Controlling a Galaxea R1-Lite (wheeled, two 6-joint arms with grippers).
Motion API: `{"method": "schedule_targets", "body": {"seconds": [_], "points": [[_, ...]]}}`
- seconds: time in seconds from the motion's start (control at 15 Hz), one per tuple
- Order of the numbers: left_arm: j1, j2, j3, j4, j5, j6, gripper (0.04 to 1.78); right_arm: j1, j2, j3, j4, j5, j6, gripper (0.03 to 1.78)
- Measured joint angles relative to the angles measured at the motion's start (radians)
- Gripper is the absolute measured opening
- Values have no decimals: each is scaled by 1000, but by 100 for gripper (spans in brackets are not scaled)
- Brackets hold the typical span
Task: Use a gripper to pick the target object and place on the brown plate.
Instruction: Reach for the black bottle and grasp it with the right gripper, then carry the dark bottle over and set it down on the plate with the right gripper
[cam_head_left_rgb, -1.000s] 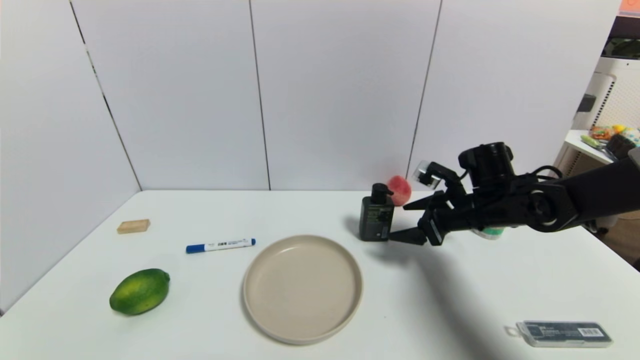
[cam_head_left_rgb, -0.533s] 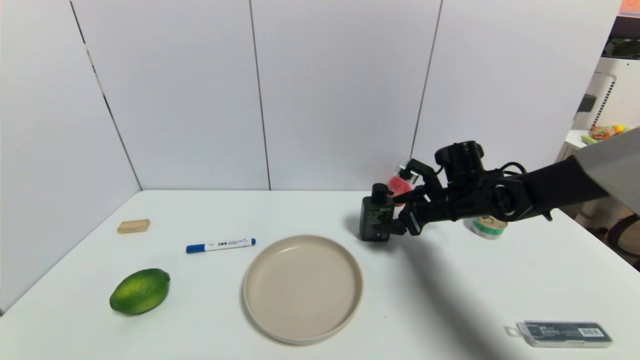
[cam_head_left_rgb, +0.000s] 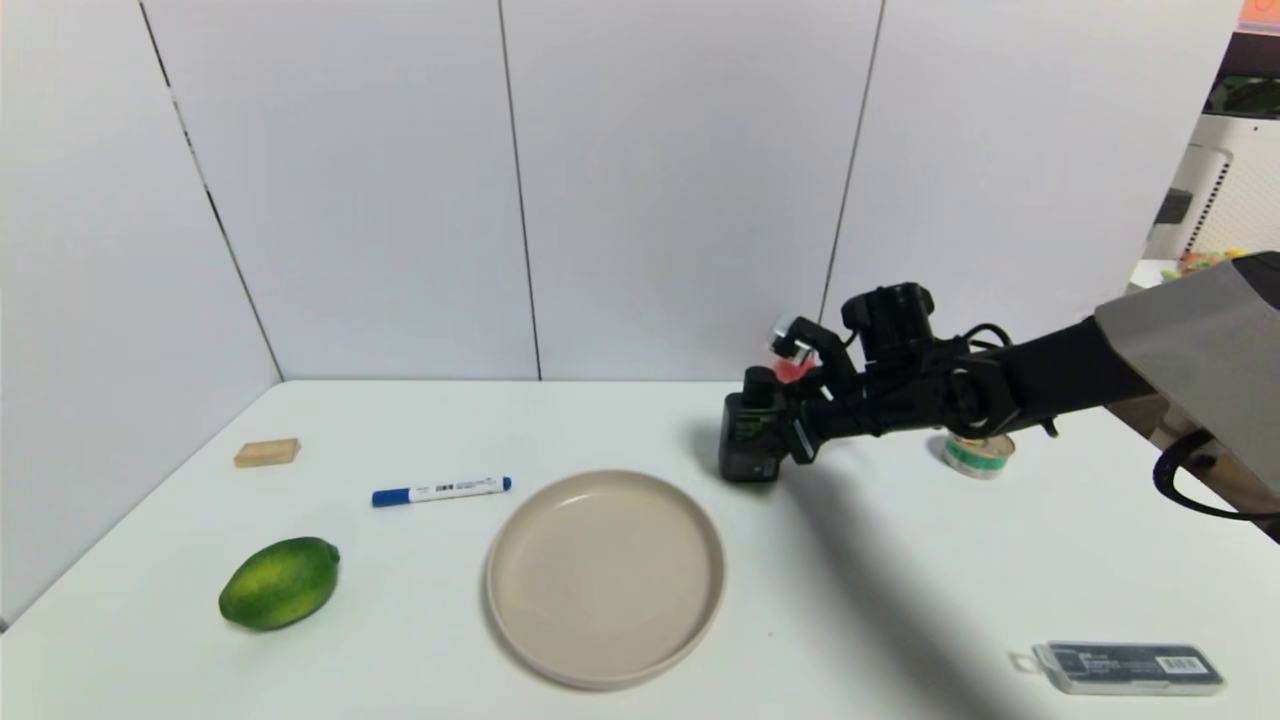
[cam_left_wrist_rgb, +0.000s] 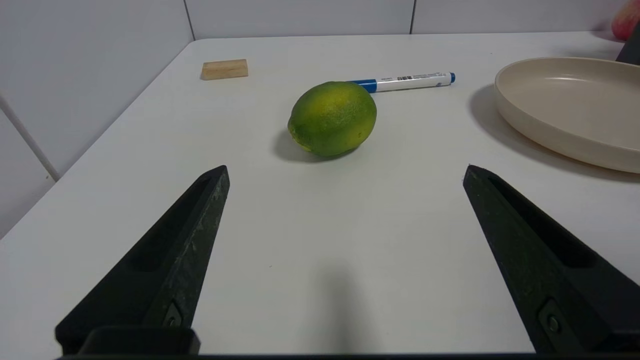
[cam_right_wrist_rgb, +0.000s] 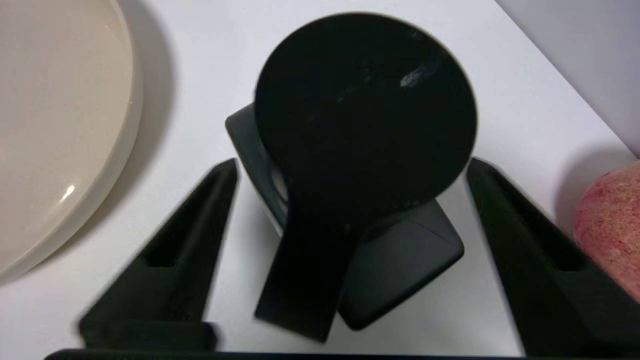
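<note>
- In the head view the right claw (cam_head_left_rgb: 790, 440) overlapped the pump bottle (cam_head_left_rgb: 750, 445), black on near-black, so its fingertips could not be picked out there, nor any contact.
- The right wrist view settled it: the two fingers (cam_right_wrist_rgb: 200, 235) stood spread wide, one on either side of the bottle (cam_right_wrist_rgb: 400, 265), with bare bench showing between each finger and the bottle body. The claw (cam_right_wrist_rgb: 350, 200) gripped nothing.
- That same view looked down on the bottle's round black pump cap, which hid most of the body and all of its label; the label showed only in the head view.
- The bottle stood upright on the white bench (cam_head_left_rgb: 900, 560), just beyond the far right rim of the brown plate (cam_head_left_rgb: 605, 578) and apart from it; the wrist view cut the plate (cam_right_wrist_rgb: 60, 125) off at its edge.
- A pink-red fruit (cam_head_left_rgb: 795, 368) behind the bottle was mostly hidden by the claw in the head view; the right wrist view showed it (cam_right_wrist_rgb: 607, 225) near the bottle, partly cut off.
- A small tin (cam_head_left_rgb: 978, 455) on the far side of the arm from the plate was partly covered by the arm.
- The left claw (cam_left_wrist_rgb: 345, 170) appeared only in its own wrist view, wide open and empty, well above the bench near a lime (cam_left_wrist_rgb: 332, 118), with a blue marker (cam_left_wrist_rgb: 405, 81) and a wooden block (cam_left_wrist_rgb: 224, 69) beyond the lime.
- A flat dark case (cam_head_left_rgb: 1128, 668) lay well away from the plate.
</note>
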Motion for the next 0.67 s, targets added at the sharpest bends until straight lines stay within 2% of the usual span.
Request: {"method": "schedule_targets", "body": {"seconds": [0.13,0.33,0.4,0.67], "points": [[0,0,0,0,0,0,169,4,9,-9,2,1,0,113],[0,0,0,0,0,0,169,4,11,-11,14,0,0,81],[0,0,0,0,0,0,169,4,10,-8,17,0,0,63],[0,0,0,0,0,0,169,4,-19,20,44,-3,0,64]]}}
